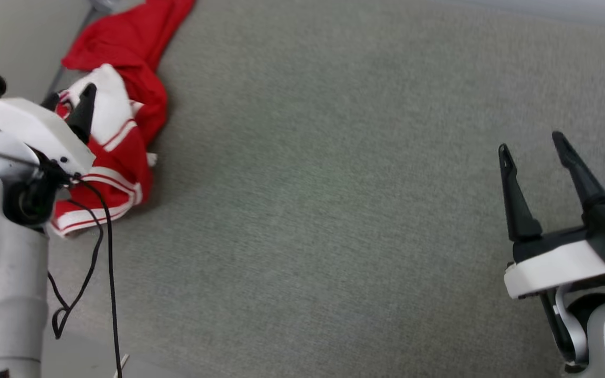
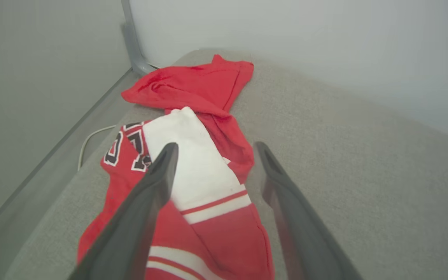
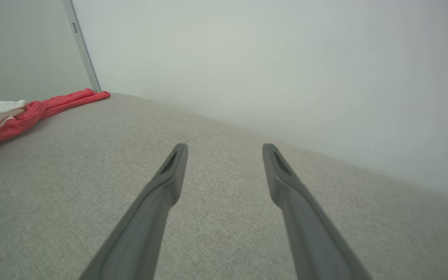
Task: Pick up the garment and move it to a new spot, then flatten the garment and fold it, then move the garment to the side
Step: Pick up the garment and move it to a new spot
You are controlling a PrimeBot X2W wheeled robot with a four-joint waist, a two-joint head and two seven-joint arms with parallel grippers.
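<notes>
1. Grey woven fabric surface (image 1: 334, 210) spreads across the head view. One crumpled red jersey-style T-shirt with white striped sleeves (image 1: 124, 105) lies at the upper left. My left gripper (image 1: 69, 100) hangs over it, and my right gripper (image 1: 531, 144) waits at the lower right, well apart.
2. Left wrist view: my two left fingers are spread wide, holding nothing. They straddle one white sleeve, placed, I judge, for the pick-up.
3. Right wrist view: my two right fingers are equally spread and empty. The shirt sits at the far left, below a pale wall (image 3: 247, 58).

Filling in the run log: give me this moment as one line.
phase: pre-grasp | left hand: open, over garment | right hand: open, over grey surface | garment: crumpled, near surface's left edge
</notes>
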